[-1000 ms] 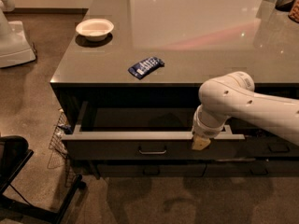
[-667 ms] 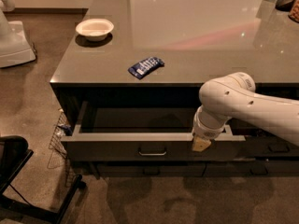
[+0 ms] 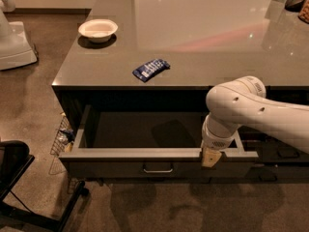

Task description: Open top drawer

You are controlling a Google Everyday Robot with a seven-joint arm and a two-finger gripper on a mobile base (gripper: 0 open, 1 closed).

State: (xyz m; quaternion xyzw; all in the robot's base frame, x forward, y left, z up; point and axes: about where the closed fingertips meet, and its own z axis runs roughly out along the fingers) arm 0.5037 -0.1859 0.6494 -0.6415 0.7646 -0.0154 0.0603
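The top drawer point(image 3: 116, 169) stands pulled well out from under the dark counter, its plain grey inside showing and empty. Its flat dark front carries a small metal bar handle point(image 3: 157, 169) at the middle. My gripper point(image 3: 211, 157) hangs from the white arm at the drawer's front rim, right of the handle, its cream fingertips against the rim.
On the counter point(image 3: 203, 37) lie a white bowl point(image 3: 98, 30) at the far left and a blue packet point(image 3: 150, 69) near the front edge. A wire rack point(image 3: 61, 137) sits left of the drawer, a black chair base point(image 3: 19, 178) at the lower left, a white machine point(image 3: 12, 33) at the far left.
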